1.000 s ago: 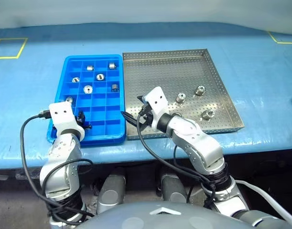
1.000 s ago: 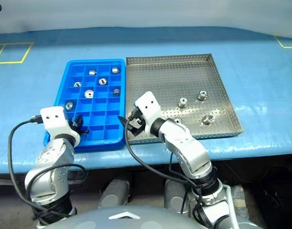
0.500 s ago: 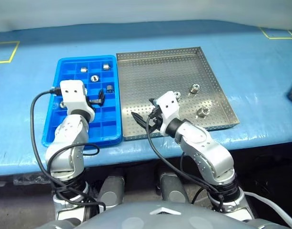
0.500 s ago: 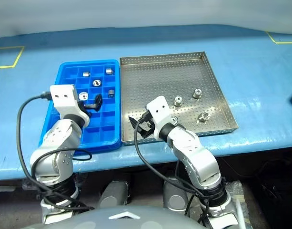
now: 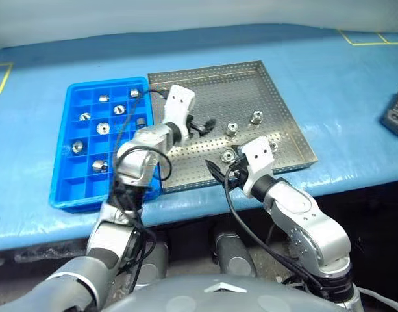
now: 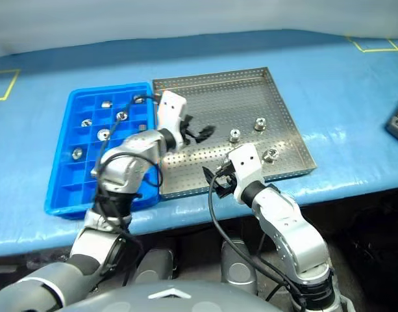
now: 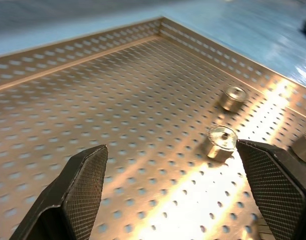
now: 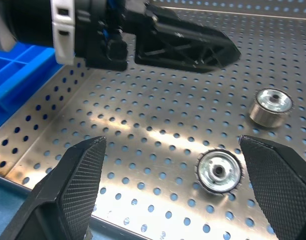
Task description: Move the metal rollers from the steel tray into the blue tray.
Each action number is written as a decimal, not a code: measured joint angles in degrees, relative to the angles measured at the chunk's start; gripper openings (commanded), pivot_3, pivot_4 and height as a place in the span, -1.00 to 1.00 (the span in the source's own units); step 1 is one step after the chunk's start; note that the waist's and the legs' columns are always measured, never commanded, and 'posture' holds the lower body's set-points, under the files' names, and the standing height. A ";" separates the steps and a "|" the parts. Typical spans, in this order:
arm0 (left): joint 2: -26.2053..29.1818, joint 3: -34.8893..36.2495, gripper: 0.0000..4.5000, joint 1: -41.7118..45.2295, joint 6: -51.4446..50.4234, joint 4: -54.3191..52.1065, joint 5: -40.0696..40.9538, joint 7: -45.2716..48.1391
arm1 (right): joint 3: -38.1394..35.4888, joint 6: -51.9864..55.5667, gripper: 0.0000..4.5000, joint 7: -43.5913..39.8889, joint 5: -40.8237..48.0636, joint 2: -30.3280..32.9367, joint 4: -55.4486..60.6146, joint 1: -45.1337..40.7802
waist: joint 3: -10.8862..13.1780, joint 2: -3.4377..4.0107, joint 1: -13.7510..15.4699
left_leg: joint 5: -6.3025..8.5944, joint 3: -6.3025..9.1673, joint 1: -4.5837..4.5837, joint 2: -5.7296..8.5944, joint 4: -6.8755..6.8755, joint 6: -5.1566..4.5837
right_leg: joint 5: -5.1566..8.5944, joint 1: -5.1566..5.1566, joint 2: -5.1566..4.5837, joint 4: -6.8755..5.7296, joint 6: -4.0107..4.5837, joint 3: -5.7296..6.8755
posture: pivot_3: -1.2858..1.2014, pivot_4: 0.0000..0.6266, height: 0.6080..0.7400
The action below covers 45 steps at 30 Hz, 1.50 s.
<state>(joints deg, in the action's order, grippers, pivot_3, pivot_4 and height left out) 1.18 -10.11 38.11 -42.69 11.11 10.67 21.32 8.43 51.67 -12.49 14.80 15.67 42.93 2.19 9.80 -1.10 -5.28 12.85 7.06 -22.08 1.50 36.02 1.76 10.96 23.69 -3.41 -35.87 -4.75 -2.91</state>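
The steel tray (image 5: pixel 231 91) lies mid-table with four metal rollers (image 5: pixel 232 128) in sight on its right half. My left gripper (image 5: pixel 204 125) hovers open over the tray's middle, pointing at those rollers; the nearest one (image 7: pixel 221 142) sits just ahead of its right finger. Low over the tray's front rim, my right gripper (image 5: pixel 218 175) is open and empty, with a roller (image 8: pixel 218 171) close in front of it. To the left, the blue tray (image 5: pixel 59 188) holds several rollers (image 5: pixel 102 128) in separate compartments.
A dark object (image 5: pixel 397 120) lies on the blue tabletop at the far right. Yellow tape marks (image 5: pixel 361 39) run along the back corners. The table's front edge (image 5: pixel 186 211) passes just below both trays.
My left arm swung right from the blue tray's front to over the steel tray, leaving a roller in a near compartment. My right gripper drew back and to the right. The camera shifted too.
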 measured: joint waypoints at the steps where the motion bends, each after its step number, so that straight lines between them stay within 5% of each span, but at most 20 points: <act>1: -0.97 -0.84 0.99 1.66 2.45 4.31 -1.02 0.20 | -0.20 0.00 1.00 0.57 -0.21 -0.22 0.30 0.55 | 0.00 0.00 -0.33 | 0.01 -0.01 0.00 0.00 0.00 -0.02 | -0.01 0.02 0.00 0.01 -0.01 -0.01 | -0.17 -0.52 1.00; 12: -7.06 -1.72 0.99 11.73 21.79 37.33 -8.42 -4.41 | 0.37 -0.03 1.00 5.10 -0.98 -3.56 2.40 3.12 | 0.00 0.00 -5.43 | 0.07 -0.17 -0.06 0.02 0.02 -0.10 | -0.07 0.08 -0.01 0.04 -0.19 -0.16 | -0.21 -0.52 1.00; 15: -7.84 -0.74 0.74 14.71 25.72 43.92 -9.61 -7.61 | 1.28 -0.22 1.00 5.28 -1.03 -4.03 2.39 2.90 | 0.00 0.00 -6.27 | 0.07 -0.17 0.00 0.01 0.02 -0.10 | -0.06 0.03 -0.01 0.04 -0.22 -0.16 | -0.21 -0.52 1.00; 22: -8.11 3.19 -0.23 18.12 30.58 51.92 -10.13 -11.72 | 2.15 -0.35 1.00 5.18 -1.21 -4.11 1.71 1.08 | -0.01 0.00 -8.03 | 0.07 -0.17 0.05 0.01 0.02 -0.10 | -0.09 -0.03 -0.02 0.03 -0.30 -0.16 | -0.17 -0.52 1.00; 24: -7.85 3.95 -0.23 17.65 29.90 50.53 -9.94 -11.33 | 2.20 -0.35 1.00 5.05 -1.17 -4.16 0.85 0.35 | 0.00 0.00 -8.02 | 0.07 -0.17 0.04 0.01 0.01 -0.10 | -0.10 -0.01 -0.02 0.03 -0.31 -0.17 | -0.13 -0.52 1.00; 29: -5.28 5.91 -0.23 5.38 22.86 25.51 -7.70 -11.02 | 2.91 -0.37 1.00 3.94 -1.02 -4.46 -1.53 -3.01 | 0.05 0.07 -7.77 | 0.06 -0.24 -0.03 -0.04 -0.12 -0.10 | -0.11 0.22 0.02 -0.08 -0.27 -0.31 | -0.06 -0.52 1.00; 35: 2.99 11.98 -0.23 -21.32 6.60 -27.41 -8.52 -16.00 | 7.90 -2.48 1.00 -0.54 -0.41 -5.99 -8.15 -11.40 | 0.04 0.14 -4.84 | 0.06 -0.30 0.08 -0.08 -0.20 -0.09 | -0.06 0.29 0.16 -0.22 -0.14 -0.54 | 0.05 -0.52 1.00; 45: 1.71 22.93 -0.23 -43.36 -11.43 -57.88 -12.86 -24.65 | 12.50 -6.27 1.00 -8.12 0.45 -7.18 -17.51 -19.33 | 0.06 -0.06 5.78 | 0.05 0.02 0.08 0.05 0.05 -0.06 | 0.04 -0.06 0.01 -0.02 0.03 -0.15 | 0.19 -0.52 1.00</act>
<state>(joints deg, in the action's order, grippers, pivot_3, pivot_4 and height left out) 2.89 12.82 -5.24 -54.11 -46.77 -2.18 -3.32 20.93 45.39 -20.62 15.25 8.49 25.43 -17.14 9.86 -1.16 0.50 12.90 7.08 -21.99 1.55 36.07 1.69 11.00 23.62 -3.41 -35.88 -4.72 -3.07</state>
